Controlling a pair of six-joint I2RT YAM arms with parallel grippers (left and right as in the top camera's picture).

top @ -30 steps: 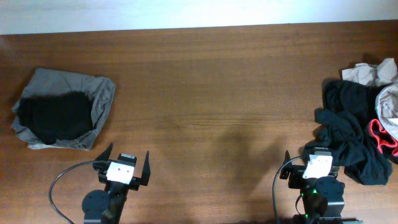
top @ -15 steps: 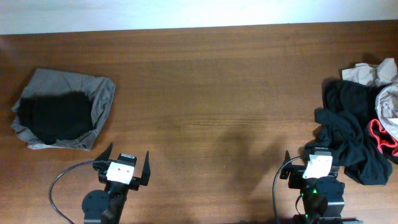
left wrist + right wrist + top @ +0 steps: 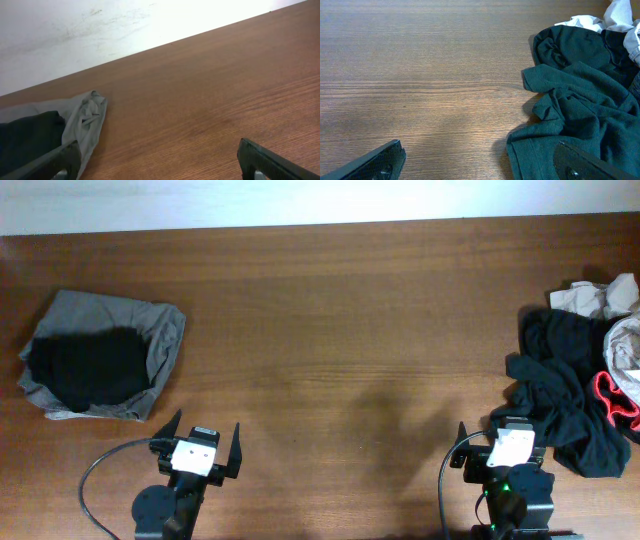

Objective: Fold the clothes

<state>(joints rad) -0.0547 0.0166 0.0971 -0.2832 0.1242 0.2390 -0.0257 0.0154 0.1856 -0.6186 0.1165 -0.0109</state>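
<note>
A heap of unfolded clothes [image 3: 570, 395] lies at the table's right edge: mostly black cloth, with a red-trimmed piece [image 3: 612, 402] and beige and grey pieces [image 3: 598, 298] at the back. In the right wrist view the black cloth [image 3: 580, 95] fills the right side. A stack of folded clothes [image 3: 100, 367], black on grey, lies at the left; it also shows in the left wrist view [image 3: 55, 130]. My left gripper [image 3: 208, 445] is open and empty near the front edge. My right gripper [image 3: 500, 438] is open, its right finger over the black cloth's edge.
The brown wooden table [image 3: 350, 340] stretches between the two piles. A pale wall [image 3: 100, 30] runs along the table's far edge. A black cable [image 3: 100, 470] loops beside the left gripper's wrist.
</note>
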